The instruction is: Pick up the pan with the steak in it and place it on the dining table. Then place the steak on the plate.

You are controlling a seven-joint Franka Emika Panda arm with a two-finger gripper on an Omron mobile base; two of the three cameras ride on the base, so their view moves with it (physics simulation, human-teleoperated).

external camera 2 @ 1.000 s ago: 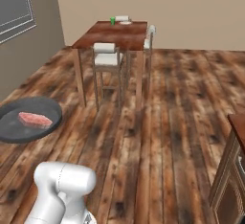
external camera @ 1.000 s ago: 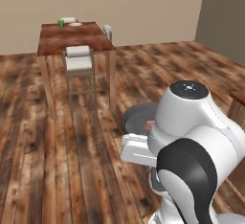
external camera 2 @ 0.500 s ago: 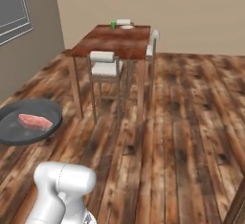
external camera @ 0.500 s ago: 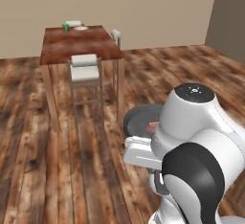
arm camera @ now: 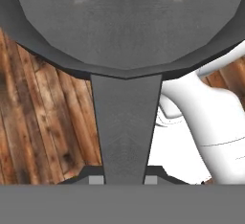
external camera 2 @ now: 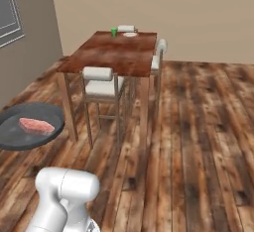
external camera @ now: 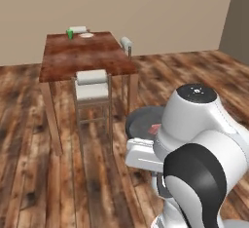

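My tool [arm camera: 124, 181] is clamped on the handle of the pan [arm camera: 125, 27]; in the hand view the handle runs straight up from between the two tips toward 12 o'clock, where it joins the round dark bowl across the top. The pan hangs in the air above the wooden floor [external camera 2: 198, 142], touching nothing else that I can see.

In the right base view the pan [external camera 2: 27, 126] sits at 9 o'clock, level, with the steak [external camera 2: 36, 125] lying flat inside it, a little right of the middle. In the left base view the pan [external camera: 142, 121] peeks out just left of my arm, a sliver of the steak [external camera: 154, 128] showing at the arm's edge.

The desk [external camera 2: 119, 57] stands well apart from the pan, toward 12 o'clock in both base views. At its far end lies the plate [external camera 2: 130, 34], with a small green cup [external camera 2: 113, 31] just beside it. A chair [external camera 2: 101, 88] is tucked against the near edge of the desk.
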